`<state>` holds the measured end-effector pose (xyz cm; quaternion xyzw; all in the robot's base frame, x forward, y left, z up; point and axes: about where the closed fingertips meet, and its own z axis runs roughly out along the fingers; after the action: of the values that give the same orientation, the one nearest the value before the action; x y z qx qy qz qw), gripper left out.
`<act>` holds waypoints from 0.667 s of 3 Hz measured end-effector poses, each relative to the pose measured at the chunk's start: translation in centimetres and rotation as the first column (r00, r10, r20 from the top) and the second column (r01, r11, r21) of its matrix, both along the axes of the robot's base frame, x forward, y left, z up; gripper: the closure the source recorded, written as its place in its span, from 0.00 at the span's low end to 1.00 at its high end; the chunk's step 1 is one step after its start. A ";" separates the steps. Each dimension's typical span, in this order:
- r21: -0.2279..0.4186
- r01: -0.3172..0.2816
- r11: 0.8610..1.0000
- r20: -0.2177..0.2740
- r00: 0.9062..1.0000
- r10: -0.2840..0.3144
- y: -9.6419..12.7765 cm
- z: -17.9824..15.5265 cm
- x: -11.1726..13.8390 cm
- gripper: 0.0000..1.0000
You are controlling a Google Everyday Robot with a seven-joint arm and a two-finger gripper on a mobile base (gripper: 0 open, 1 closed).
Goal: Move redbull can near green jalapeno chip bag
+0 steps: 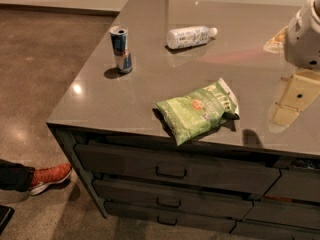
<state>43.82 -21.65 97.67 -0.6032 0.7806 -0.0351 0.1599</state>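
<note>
My claw (304, 34) hangs over the counter (125, 101) at its right edge; it is spread wide open. The redbull can (121, 49) stands upright, well apart at my nine o'clock. The green jalapeno chip bag (197, 111) lies at the can's four o'clock.

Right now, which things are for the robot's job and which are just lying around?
For the job: redbull can, green jalapeno chip bag, gripper at the right edge.
Lying about: white bottle on its side, orange shoe at lower left.
</note>
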 end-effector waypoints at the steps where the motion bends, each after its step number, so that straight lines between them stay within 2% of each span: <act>1: 0.012 -0.004 1.000 -0.002 1.000 0.004 0.3 0.1 0.2 0.00; 2: 0.060 -0.020 0.998 -0.013 1.000 0.021 1.5 0.5 1.1 0.00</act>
<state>44.90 -20.20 98.18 -0.6064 0.7761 -0.0058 0.1728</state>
